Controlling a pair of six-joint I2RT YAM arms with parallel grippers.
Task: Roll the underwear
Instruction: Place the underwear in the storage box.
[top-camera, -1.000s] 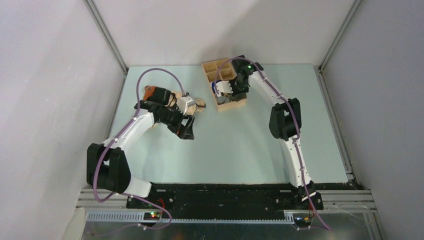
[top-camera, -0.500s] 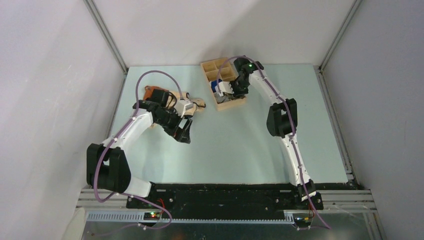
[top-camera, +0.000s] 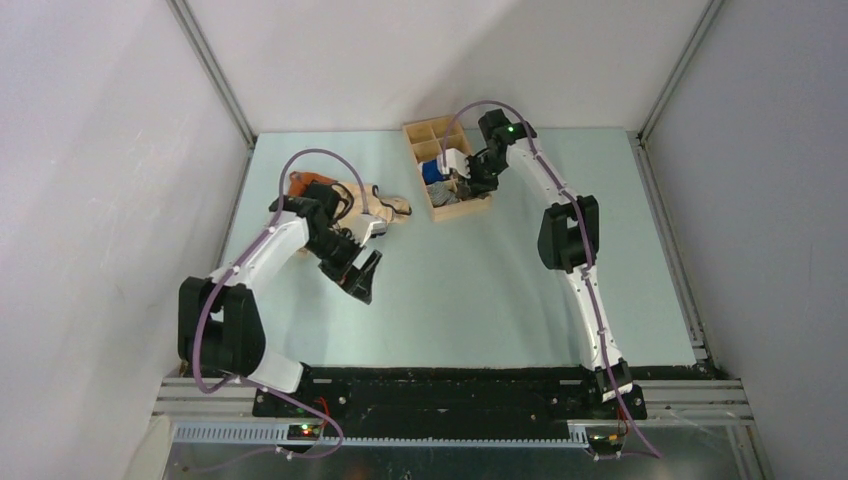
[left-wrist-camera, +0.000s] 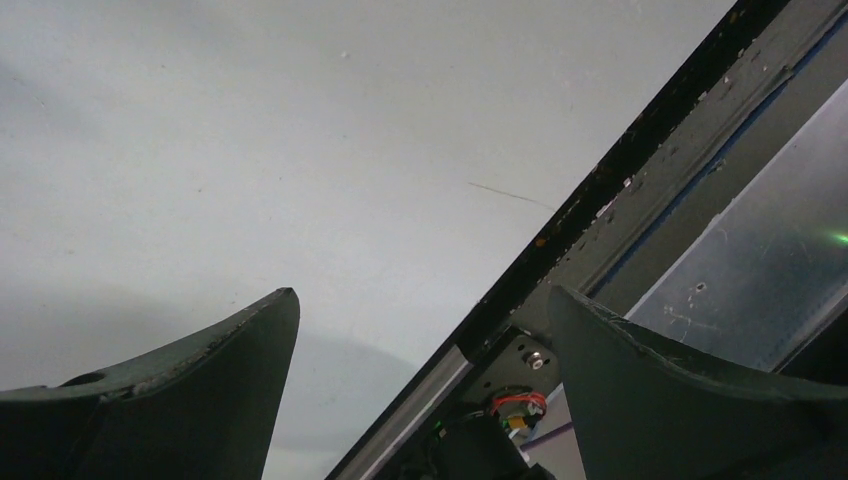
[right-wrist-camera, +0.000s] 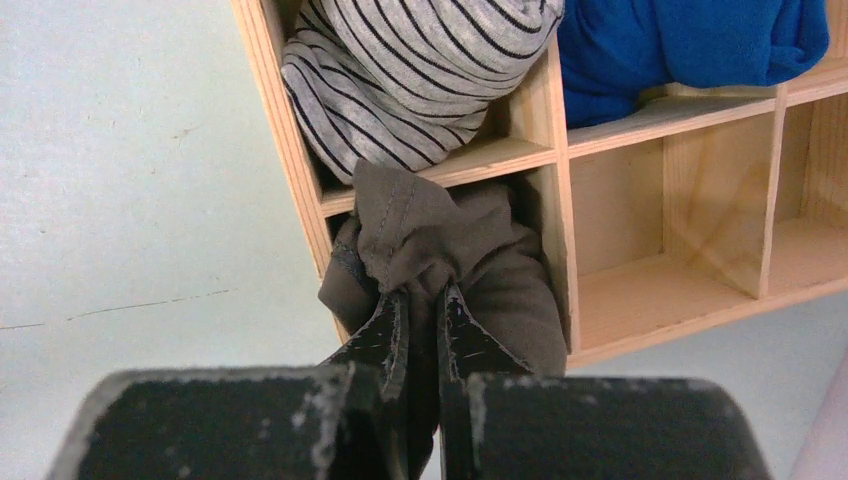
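Observation:
The olive-brown underwear (right-wrist-camera: 500, 270) is a bunched bundle hanging at the end compartment of the wooden box (right-wrist-camera: 300, 170), partly over its rim. My right gripper (right-wrist-camera: 422, 292) is shut on a fold of its fabric; in the top view this gripper (top-camera: 462, 185) sits over the box and hides the underwear. The waistband is not visible. My left gripper (top-camera: 360, 280) is open and empty above bare table, its fingers (left-wrist-camera: 230, 350) spread wide and facing the table's near edge.
The wooden divided box (top-camera: 470, 208) stands at the back middle. It holds a grey striped roll (right-wrist-camera: 420, 70) and a blue roll (right-wrist-camera: 680, 40); several compartments show empty. A cream-and-orange garment (top-camera: 340, 195) lies at back left, behind the left arm.
My left gripper has drawn back from the cream-and-orange garment toward the near side. My right gripper has moved slightly lower over the box, still shut on the underwear.

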